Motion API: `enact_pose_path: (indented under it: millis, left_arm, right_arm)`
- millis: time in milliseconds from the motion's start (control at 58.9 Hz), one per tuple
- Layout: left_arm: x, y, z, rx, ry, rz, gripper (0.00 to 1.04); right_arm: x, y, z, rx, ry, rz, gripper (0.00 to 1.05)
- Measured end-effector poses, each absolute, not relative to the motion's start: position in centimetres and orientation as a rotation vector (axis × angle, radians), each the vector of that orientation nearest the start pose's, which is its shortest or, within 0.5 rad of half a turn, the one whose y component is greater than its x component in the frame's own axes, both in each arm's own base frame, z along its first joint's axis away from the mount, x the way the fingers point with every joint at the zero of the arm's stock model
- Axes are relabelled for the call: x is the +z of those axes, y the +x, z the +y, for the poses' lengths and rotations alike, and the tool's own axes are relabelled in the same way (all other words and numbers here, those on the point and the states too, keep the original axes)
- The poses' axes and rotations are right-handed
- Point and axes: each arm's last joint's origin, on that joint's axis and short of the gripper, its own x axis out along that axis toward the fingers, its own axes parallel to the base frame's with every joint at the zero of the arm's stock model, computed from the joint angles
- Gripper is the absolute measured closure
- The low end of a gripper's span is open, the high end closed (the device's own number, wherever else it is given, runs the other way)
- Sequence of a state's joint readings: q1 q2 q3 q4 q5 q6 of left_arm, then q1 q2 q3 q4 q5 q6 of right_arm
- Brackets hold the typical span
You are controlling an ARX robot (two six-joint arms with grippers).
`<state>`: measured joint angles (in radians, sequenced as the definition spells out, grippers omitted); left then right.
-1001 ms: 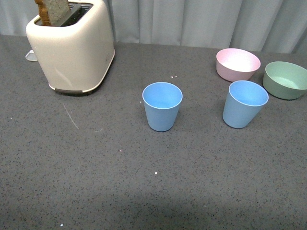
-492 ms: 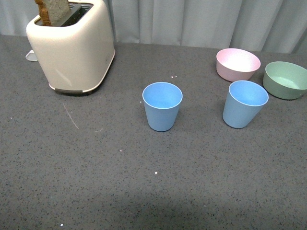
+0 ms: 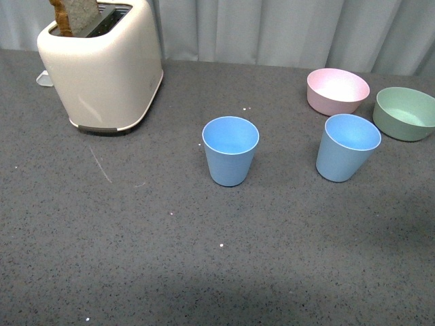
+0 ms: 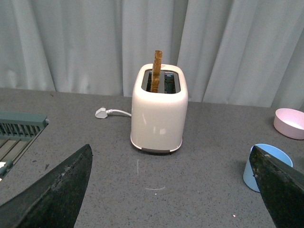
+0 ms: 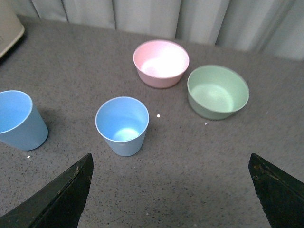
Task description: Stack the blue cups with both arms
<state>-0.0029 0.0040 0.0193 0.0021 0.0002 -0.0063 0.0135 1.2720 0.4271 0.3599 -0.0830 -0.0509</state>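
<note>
Cups (image 3: 230,151) two, bowls (image 3: 337,91) two, toaster (image 3: 102,68) one.

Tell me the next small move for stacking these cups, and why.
Probably lower the right gripper toward the nearer blue cup, shifting sideways to bracket it. The gripper is wide open and empty. That cup and the other blue cup both stand upright, apart and ungripped, so a grasp likely has to come first.

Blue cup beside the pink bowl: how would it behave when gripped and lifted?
The blue cup looks like matte plastic, so probably light and stiff, not slippery. It tapers to a narrow base, so a sideways push could tip it.
</note>
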Motion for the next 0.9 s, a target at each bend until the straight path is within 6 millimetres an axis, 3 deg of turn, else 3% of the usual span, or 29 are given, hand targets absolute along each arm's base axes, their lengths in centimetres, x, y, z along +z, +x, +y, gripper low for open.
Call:
enact_pose_path:
  millis: [272,526,899]
  left_arm:
    - [17.0,9.7,0.0,-0.003,-0.006,-0.017,0.07]
    - [17.0,9.7,0.0,-0.003,-0.006,-0.017,0.07]
    - [17.0,9.7,0.0,-0.003,-0.006,-0.017,0.07]
  right_arm:
    - [14.0,33.1,1.9,-0.012,0.062,0.78,0.1]
    - [11.9,37.9,4.2,-0.066,0.108,0.943,0.1]
    - [9.2,39.2,4.3,-0.108,0.134,1.044,0.64]
